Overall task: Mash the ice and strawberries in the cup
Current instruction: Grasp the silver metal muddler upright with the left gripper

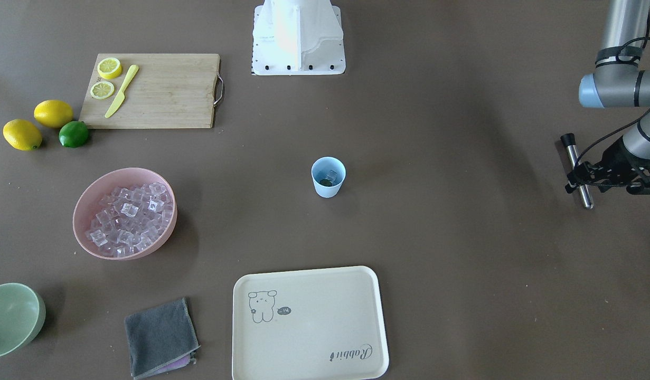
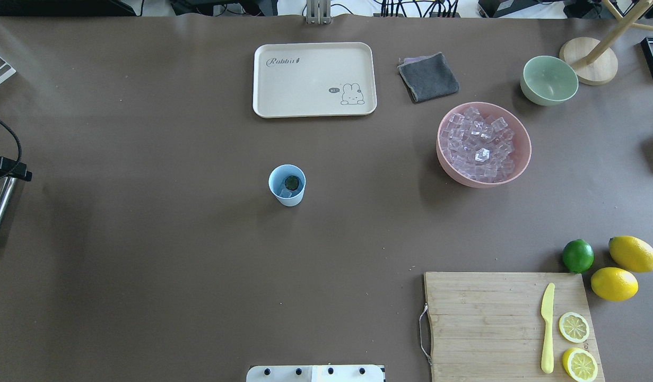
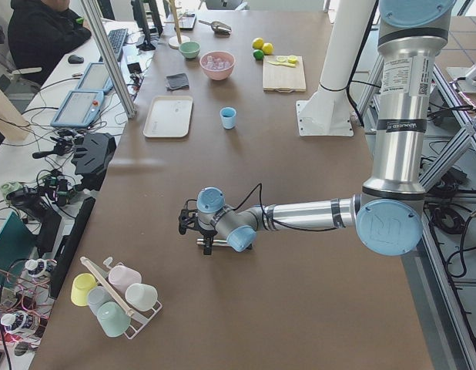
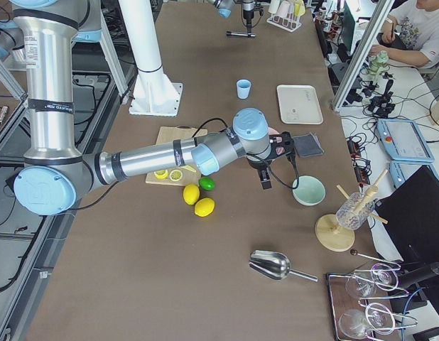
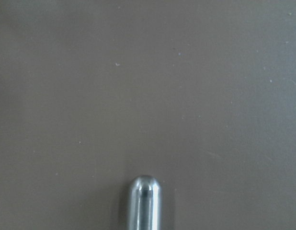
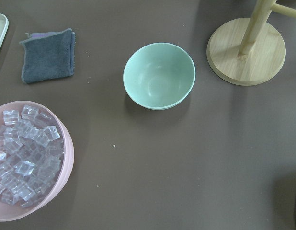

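The light-blue cup (image 1: 328,189) stands upright mid-table; it also shows in the overhead view (image 2: 277,180). Inside lie a clear ice cube (image 1: 332,174) and a small dark greenish thing (image 2: 292,182); no red strawberry shows. More ice (image 2: 479,142) fills the pink bowl (image 1: 82,206). My left gripper (image 1: 582,178) is far from the cup at the table's end. It is open around a metal rod with a black cap (image 1: 577,166), whose round tip shows in the left wrist view (image 5: 144,201). My right gripper (image 4: 266,174) hangs above the pink bowl and green bowl; it is open.
A cream tray (image 2: 284,103) and a grey cloth (image 2: 428,77) lie beyond the cup. A green bowl (image 2: 549,80), a wooden stand (image 6: 246,50), a cutting board (image 2: 485,323) with lemon slices and a yellow knife, two lemons and a lime (image 2: 577,255) are on the right.
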Motion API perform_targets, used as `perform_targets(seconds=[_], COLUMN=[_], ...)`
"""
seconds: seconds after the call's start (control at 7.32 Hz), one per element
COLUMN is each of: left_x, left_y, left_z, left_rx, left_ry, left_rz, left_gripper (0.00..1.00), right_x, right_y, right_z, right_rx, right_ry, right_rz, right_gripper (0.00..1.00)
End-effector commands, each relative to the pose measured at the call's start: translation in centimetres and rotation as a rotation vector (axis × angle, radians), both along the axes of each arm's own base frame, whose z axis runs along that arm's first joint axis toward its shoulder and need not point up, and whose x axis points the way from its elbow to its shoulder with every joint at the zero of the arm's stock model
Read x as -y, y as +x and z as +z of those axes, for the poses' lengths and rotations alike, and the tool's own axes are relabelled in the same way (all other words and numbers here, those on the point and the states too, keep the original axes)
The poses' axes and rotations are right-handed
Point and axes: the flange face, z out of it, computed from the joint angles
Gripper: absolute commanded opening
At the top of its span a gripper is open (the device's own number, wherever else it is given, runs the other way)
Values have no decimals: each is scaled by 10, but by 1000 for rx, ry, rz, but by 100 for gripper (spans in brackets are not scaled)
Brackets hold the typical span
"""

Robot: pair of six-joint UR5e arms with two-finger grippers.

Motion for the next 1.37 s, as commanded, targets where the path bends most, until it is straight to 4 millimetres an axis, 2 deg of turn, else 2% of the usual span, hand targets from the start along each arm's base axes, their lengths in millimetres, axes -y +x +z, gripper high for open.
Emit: perform_targets(seconds=[0.0,0.14,0.27,0.41,0.68,0.82,0.96,1.09,1.23], left_x=[1,2,4,7,6,8,10,14,22], left_y=[-2,-1,1,4,5,6,6,10,2], left_z=[5,3,0,-2,-6,-8,-13,-32,-63], left_rx=[42,38,35,33,24,24,18,-29,-54], left_ry=[18,20,25,24,29,29,34,42,91], left_rz=[-28,-25,-23,-20,-16,-16,-16,9,-11], left_gripper=[83,52,46,35,34,10,0,0,0], right_x=[-8,-8,-8,-8,-8,-10,-10,-11,-10], right_y=[1,1,1,1,1,1,1,1,1], right_z=[0,2,3,3,3,5,6,5,4], right_rx=[-1,-6,-6,-6,-6,-7,-7,-5,-2], right_ry=[1,-1,-4,-4,-4,-10,-10,-9,-9], right_rz=[1,4,5,5,5,5,5,4,4], right_gripper=[98,98,98,98,98,98,98,98,98])
